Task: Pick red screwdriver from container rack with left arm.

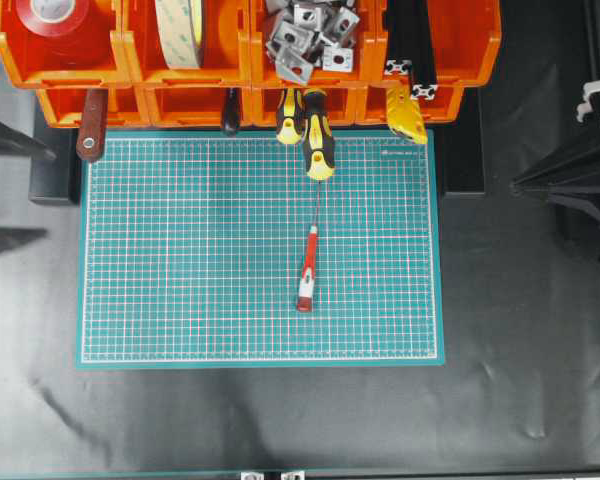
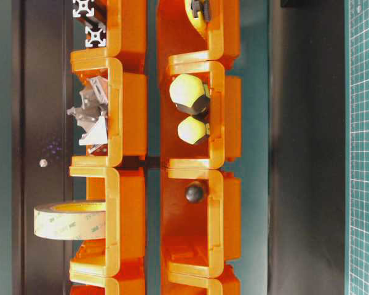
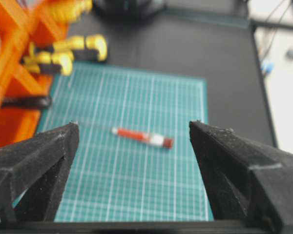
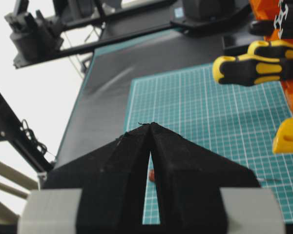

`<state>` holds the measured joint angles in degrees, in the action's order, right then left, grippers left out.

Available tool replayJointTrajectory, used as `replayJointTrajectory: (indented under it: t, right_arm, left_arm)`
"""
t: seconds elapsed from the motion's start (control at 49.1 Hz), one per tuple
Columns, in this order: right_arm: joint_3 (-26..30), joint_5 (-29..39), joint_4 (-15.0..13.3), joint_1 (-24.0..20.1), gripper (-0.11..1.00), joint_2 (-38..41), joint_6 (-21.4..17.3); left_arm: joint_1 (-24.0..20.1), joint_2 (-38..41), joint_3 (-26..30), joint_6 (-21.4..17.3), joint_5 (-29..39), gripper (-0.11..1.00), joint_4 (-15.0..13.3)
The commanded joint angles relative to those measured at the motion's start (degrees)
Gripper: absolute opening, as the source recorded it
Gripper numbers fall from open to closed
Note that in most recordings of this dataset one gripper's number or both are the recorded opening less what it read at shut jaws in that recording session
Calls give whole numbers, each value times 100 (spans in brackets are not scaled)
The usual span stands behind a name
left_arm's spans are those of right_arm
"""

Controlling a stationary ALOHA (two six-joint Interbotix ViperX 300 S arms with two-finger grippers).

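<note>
The red screwdriver lies flat in the middle of the green cutting mat, its thin shaft pointing toward the orange container rack and its dark red cap toward the front. In the left wrist view the red screwdriver shows blurred on the mat, well beyond my left gripper, which is open wide and empty to the left of the mat. My right gripper is shut with nothing held; a bit of the red screwdriver peeks through the slit between its fingers. The rack fills the table-level view.
Two yellow-and-black screwdrivers stick out of the lower bins over the mat's far edge, beside a maroon flat handle and a yellow piece. The upper bins hold tape rolls, metal brackets and black extrusions.
</note>
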<state>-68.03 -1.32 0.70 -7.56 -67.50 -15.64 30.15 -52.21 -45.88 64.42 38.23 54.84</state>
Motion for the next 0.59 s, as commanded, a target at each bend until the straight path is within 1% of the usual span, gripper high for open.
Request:
replayJointTrajectory:
  t: [0.0, 0.183, 0.57]
  right_arm:
    - [149, -176, 18, 9, 0, 35, 0]
    - [149, -316, 18, 9, 0, 35, 0]
    - [149, -527, 18, 26, 0, 35, 9]
  left_arm:
    - [0, -334, 44, -193, -44, 88, 18]
    - [-26, -773, -105, -510, -44, 88, 18]
    - [-44, -1450, -492, -527, -149, 85, 18]
